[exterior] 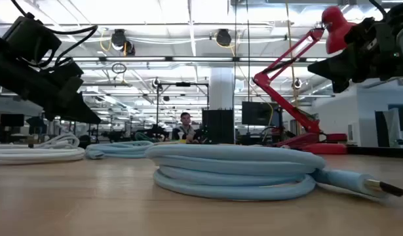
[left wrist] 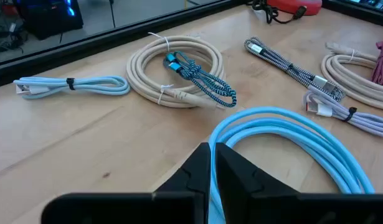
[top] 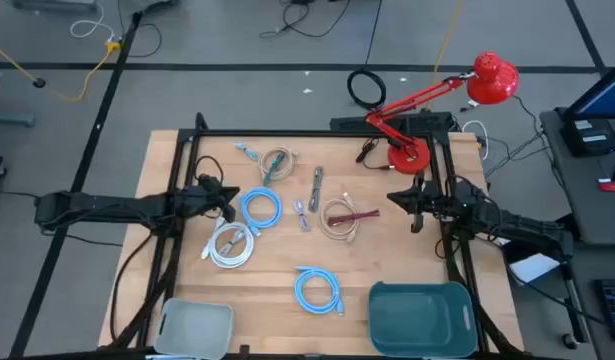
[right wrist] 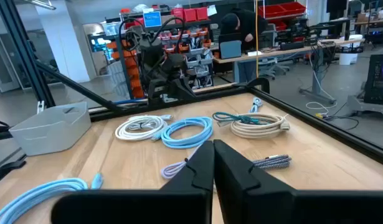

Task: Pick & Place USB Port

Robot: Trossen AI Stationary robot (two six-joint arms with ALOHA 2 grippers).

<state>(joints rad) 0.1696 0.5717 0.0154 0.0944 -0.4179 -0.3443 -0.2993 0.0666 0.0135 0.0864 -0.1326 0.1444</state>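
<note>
Several coiled USB cables lie on the wooden table (top: 167, 160). A light-blue coil (top: 259, 208) lies left of centre, and my left gripper (top: 230, 203) is shut above the table near its left rim. A white coil (top: 230, 245) lies just in front of it, and another light-blue coil (top: 317, 290) lies near the front edge. A beige coil with a teal braided cable (top: 275, 163) lies farther back. Another beige coil carries a maroon cable (top: 342, 217) at centre right. My right gripper (top: 392, 200) hovers shut to the right of that coil, holding nothing. My left gripper hovers by the light-blue coil at the rim strands nearest the arm (left wrist: 227, 138), with nothing between its two fingers. A thin strip of blue shows through the slit between them. The fingers come from the table's left, slanting down. That rim is not lifted.
A grey bin (top: 195, 325) and a teal bin (top: 422, 315) stand at the front edge. A red desk lamp (top: 417, 130) stands at the back right. A lilac cable (top: 302, 215) and a braided cable (top: 316, 187) lie mid-table. A black frame (top: 187, 150) borders the table.
</note>
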